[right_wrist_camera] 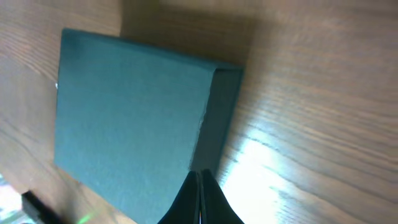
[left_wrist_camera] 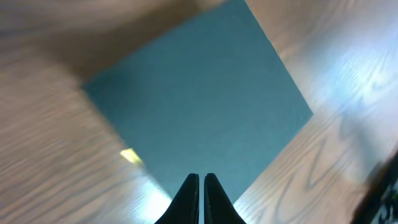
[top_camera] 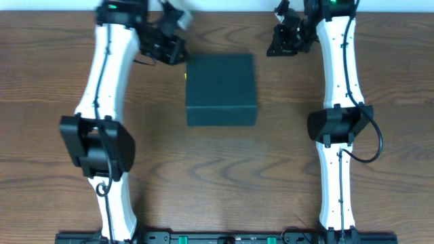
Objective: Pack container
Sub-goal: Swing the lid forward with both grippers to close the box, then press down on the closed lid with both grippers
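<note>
Close under my wrist cameras, my left gripper [left_wrist_camera: 201,178] and my right gripper [right_wrist_camera: 200,175] each have their fingers pressed together, with nothing between them. Beyond the fingertips the container [top_camera: 221,88] lies flat with its lid down on the wooden table [top_camera: 285,176], midway between my two arms. My left gripper hangs just beside its far-left corner, and my right stands apart from its far-right corner.

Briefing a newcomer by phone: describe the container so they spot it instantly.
Look at the brown wooden table, midway between the white left arm and right arm. There sits the container: a rectangular box, lid shut. It alone is dark teal and matte.
</note>
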Tool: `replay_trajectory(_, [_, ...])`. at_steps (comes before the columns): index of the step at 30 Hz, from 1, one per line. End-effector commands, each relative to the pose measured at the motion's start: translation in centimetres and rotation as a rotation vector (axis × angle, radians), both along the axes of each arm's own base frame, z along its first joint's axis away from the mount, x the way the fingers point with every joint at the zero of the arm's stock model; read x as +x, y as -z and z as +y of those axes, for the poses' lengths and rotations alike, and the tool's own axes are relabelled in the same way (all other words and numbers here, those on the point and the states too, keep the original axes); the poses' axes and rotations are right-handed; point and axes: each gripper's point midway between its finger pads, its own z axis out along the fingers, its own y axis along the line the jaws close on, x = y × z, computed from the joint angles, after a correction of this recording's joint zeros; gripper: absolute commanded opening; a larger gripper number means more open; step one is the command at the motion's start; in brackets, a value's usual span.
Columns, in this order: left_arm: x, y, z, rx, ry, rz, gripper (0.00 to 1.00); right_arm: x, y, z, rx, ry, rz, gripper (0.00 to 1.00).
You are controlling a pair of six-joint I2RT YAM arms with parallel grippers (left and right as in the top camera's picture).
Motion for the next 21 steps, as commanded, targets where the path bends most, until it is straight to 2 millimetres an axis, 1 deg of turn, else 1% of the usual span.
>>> replay_trajectory(1, [-1.7, 2.2, -1.7, 0.067, 0.079, 0.010, 0.06, 0.0, -4.1, -1.6, -0.058, 0.034, -0.104, 0.02])
replay_trajectory(2, [-2.3, 3.1, -2.5, 0.070, 0.099, 0.023, 0.06, -0.2, -5.5, -2.2, -0.094, 0.044, -0.142, 0.02])
replay_trajectory(3, [-2.9, 4.1, -3.2, 0.074, 0.118, 0.042, 0.06, -0.7, -7.8, -2.4, -0.100, 0.051, -0.191, 0.02])
replay_trajectory(5, [-3.7, 5.1, -3.8, 0.080, 0.136, 0.064, 0.06, -1.7, -11.5, -2.7, -0.097, 0.056, -0.265, 0.01])
replay_trajectory(6, [-3.9, 5.3, -3.8, 0.082, 0.139, 0.069, 0.06, -2.4, -12.8, -2.9, -0.095, 0.059, -0.284, 0.01])
replay_trajectory(7, [-4.0, 5.4, -3.8, 0.083, 0.145, 0.071, 0.06, -3.1, -13.7, -3.1, -0.097, 0.062, -0.293, 0.02])
replay_trajectory(10, [-4.0, 5.8, -3.8, 0.084, 0.145, 0.074, 0.06, -5.2, -15.0, -3.9, -0.105, 0.060, -0.277, 0.01])
replay_trajectory(14, [-4.0, 7.0, -4.0, 0.083, 0.148, 0.072, 0.06, -8.1, -15.4, -5.2, -0.091, 0.073, -0.216, 0.02])
replay_trajectory(16, [-4.2, 7.8, -4.1, 0.084, 0.151, 0.073, 0.06, -9.8, -14.9, -5.2, -0.070, 0.052, -0.174, 0.02])
replay_trajectory(17, [-4.1, 7.9, -4.1, 0.085, 0.151, 0.072, 0.06, -10.3, -14.5, -5.1, -0.073, 0.044, -0.158, 0.01])
replay_trajectory(18, [-4.1, 8.2, -4.1, 0.085, 0.151, 0.069, 0.06, -11.1, -13.4, -4.6, -0.077, 0.017, -0.129, 0.02])
replay_trajectory(20, [-4.3, 9.1, -4.0, 0.086, 0.151, 0.074, 0.06, -12.8, -10.1, -2.9, -0.091, -0.054, -0.052, 0.01])
replay_trajectory(21, [-4.3, 9.4, -4.0, 0.086, 0.151, 0.075, 0.06, -13.2, -9.2, -2.4, -0.092, -0.071, -0.032, 0.02])
